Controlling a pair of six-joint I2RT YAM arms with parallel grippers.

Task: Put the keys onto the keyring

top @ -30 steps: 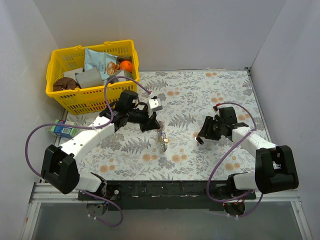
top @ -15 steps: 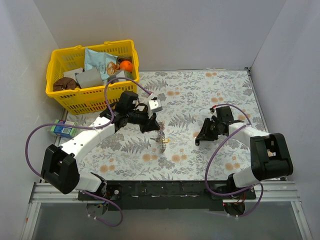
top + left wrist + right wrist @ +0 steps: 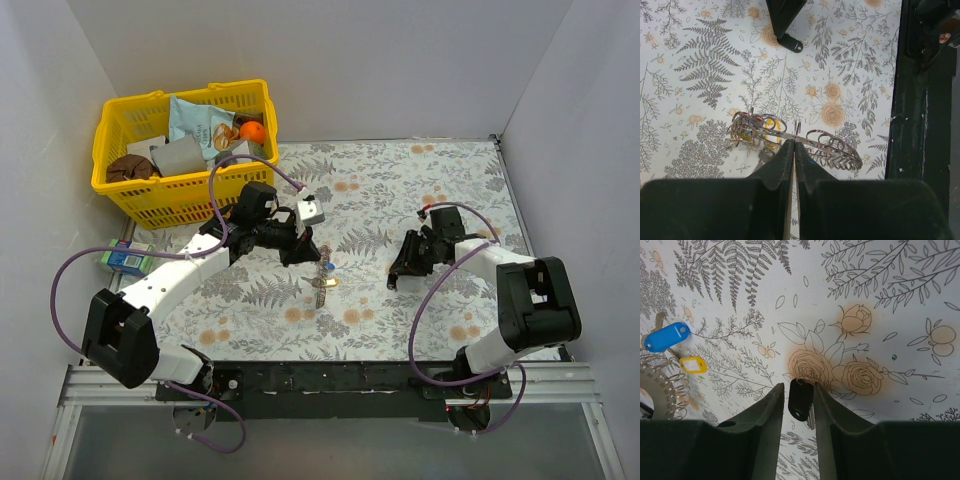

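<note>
Top external: floral table; white walls; carton, perhaps.

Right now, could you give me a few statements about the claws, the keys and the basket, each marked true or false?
1. The left claw is shut on the keyring. True.
2. The right claw is empty. False: a dark key sits between its fingers.
3. The basket stands at the table's far left corner. True.
4. The blue key lies in the basket. False: it is beside the keyring.
</note>
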